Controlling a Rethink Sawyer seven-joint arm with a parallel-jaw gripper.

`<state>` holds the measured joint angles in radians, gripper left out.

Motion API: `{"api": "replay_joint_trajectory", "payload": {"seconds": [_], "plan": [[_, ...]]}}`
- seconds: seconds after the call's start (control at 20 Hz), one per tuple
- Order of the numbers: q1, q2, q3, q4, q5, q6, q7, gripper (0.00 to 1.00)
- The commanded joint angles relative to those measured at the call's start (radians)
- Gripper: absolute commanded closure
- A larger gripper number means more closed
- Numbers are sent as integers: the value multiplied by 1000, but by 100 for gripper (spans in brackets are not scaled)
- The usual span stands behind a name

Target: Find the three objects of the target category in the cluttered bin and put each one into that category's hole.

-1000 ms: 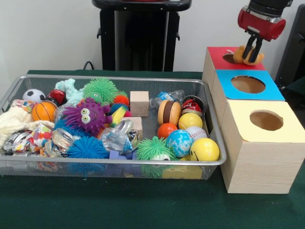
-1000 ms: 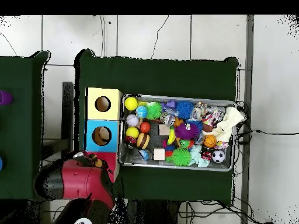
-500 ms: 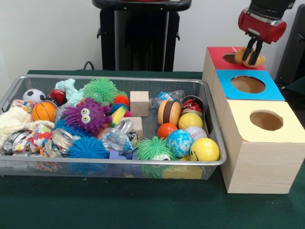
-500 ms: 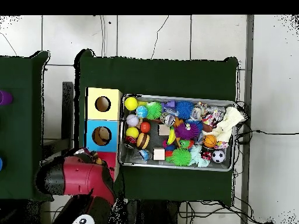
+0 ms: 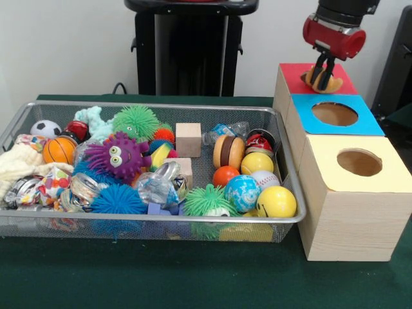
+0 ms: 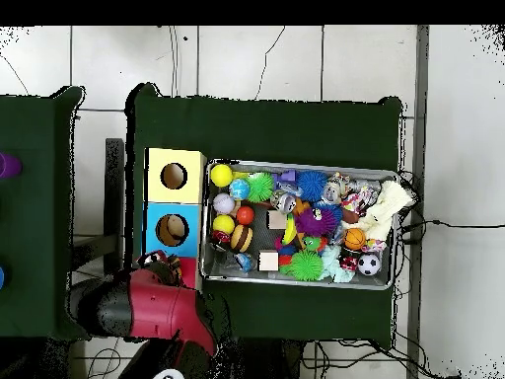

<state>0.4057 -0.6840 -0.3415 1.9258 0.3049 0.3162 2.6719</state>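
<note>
My gripper (image 5: 324,72) hangs from the red arm over the red-topped box (image 5: 293,72) at the back right. It is shut on an orange-and-tan toy (image 5: 324,82), held just above the box top. The toy covers most of the hole (image 5: 304,76), of which only the left edge shows. The bin (image 5: 154,105), a wide silver wire-mesh basket, sits left of the boxes, full of toys. In the overhead view the red arm (image 6: 148,306) covers the red box and hides the gripper; the bin (image 6: 296,282) lies to its right.
A blue-topped box (image 5: 335,114) and a yellow-topped box (image 5: 359,162) stand in a row in front of the red one. The bin holds a purple spiky monster (image 5: 119,154), a wooden block (image 5: 188,138), a burger toy (image 5: 228,151) and several balls. The black pedestal (image 5: 190,45) stands behind.
In the front view my gripper has moved left over the red box with the orange-and-tan toy still in it. The bin's toys have not moved.
</note>
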Motion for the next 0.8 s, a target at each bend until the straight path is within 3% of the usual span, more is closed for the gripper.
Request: {"api": "replay_joint_trajectory", "payload": {"seconds": [0.05,0.5,0.8], "plan": [[-65,-16,108,123,0,-93,107,100],[-64,8,109,105,8,-108,121,100],[14,72,80,53,52,-105,183,100]]}}
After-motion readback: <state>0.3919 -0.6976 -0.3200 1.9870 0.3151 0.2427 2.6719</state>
